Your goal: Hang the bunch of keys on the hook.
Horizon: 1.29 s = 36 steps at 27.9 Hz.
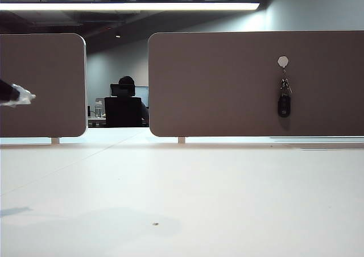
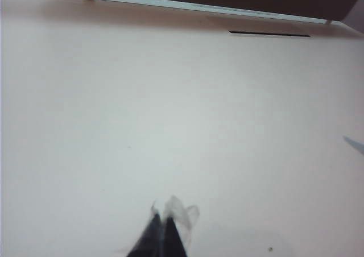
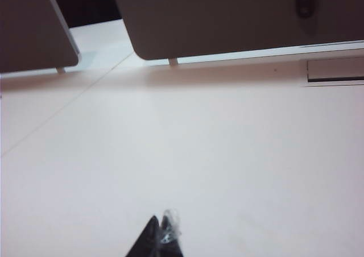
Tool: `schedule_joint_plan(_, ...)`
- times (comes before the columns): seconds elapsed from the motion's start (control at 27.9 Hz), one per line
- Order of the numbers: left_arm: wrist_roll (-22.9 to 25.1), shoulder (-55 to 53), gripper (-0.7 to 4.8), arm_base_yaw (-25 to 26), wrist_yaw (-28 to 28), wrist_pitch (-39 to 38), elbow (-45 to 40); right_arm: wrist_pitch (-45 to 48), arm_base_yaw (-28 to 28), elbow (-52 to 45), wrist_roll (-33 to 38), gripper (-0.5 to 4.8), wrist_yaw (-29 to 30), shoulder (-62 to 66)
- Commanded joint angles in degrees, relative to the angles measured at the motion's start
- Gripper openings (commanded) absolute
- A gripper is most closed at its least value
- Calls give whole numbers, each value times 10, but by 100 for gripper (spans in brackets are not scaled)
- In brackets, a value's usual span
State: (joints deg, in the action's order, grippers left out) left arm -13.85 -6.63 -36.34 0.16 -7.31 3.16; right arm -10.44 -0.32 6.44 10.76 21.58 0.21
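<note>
White table [image 1: 182, 200] in the foreground, with two brown-grey panels standing upright along its far edge and a gap between them. On the right panel [image 1: 227, 81], high up and toward its right side, a small white hook [image 1: 282, 61]. Hanging straight down from it, flat against the panel, the keys [image 1: 284, 100]: a cluster of dark metal just under the hook, then a long black oval fob at the bottom, clear of the table. Through the gap, a seated person [image 1: 125, 100] seen from behind in a dim office. At the far left edge of the exterior view, level with the middle of the left panel [image 1: 42, 86], the left gripper [image 1: 24, 98], dark with pale wrapped tips, pointing right, well apart from the keys. In the left wrist view, the left gripper [image 2: 165, 226] above bare table, dark fingers pressed together, pale wrapping at the tips, holding nothing. In the right wrist view, the right gripper [image 3: 162, 231] likewise pinched closed and empty over the table, with both panels beyond and the black fob of the keys [image 3: 304, 0] just visible on the right panel, far from the fingertips. Right gripper not seen in the exterior view.
</note>
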Motion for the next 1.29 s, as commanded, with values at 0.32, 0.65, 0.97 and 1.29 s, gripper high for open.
schedule_joint_plan(0.32, 1, 0, -6, 0, -44, 5, -27, -1, 1, -26, -52, -8, -6, -1)
schedule_joint_plan(0.65, -1, 0, -5, 0, -40, 5, -27, -11, 1, -37, -48, -5, 26, -1)
schedule_joint_plan(0.97, -1, 12, -5, 8, -38, 3, -27, -11, 1, -37, -48, -5, 26, -1)
schedule_joint_plan(1.29, -1, 23, -5, 172, -14, 3, -27, -12, 0, -37, -48, -4, 25, -1)
